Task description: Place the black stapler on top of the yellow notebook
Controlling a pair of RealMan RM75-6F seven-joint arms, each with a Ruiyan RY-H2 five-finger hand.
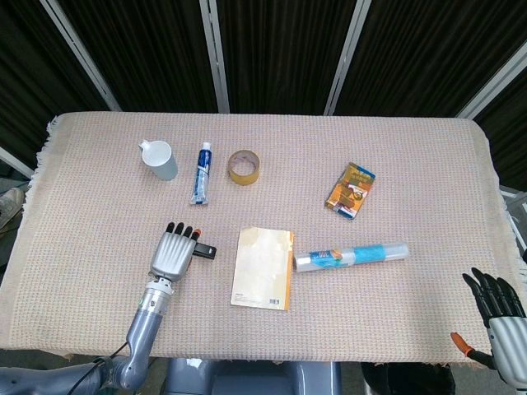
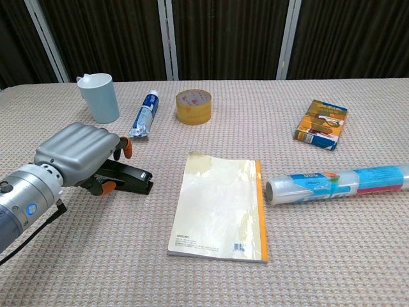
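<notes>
Head view: our left hand (image 1: pixel 174 253) sits over the black stapler (image 1: pixel 207 251), which lies just left of the yellow notebook (image 1: pixel 263 267), apart from it. Only the stapler's notebook-side end pokes out past the hand; the rest is hidden under the palm. Fingers point away from us, side by side w/ small gaps; whether they touch the stapler we can't tell here. Our right hand (image 1: pixel 499 315) is well to the right of the notebook, at the table (image 1: pixel 412 164) edge, fingers fanned, holding nothing.

Chest view: the left hand (image 2: pixel 82 153) arches over the stapler (image 2: pixel 131 177), fingers curled down on its far side, thumb tip on the near side by its base. It looks like it brackets the stapler, but we can't say it's clamped yet. The notebook (image 2: pixel 220 206) lies flat just beside the stapler's free end.

Risks, as we judge them:
- The hand covers the rear half only, so a lift could tip the front end down and it slips out
- Squeezing top vs base may press the stapler shut and shift the hold
- If the fingers close short, we shove the stapler into the notebook's edge and skew it
- The notebook cover looks slick, so the stapler may slide on release
</notes>
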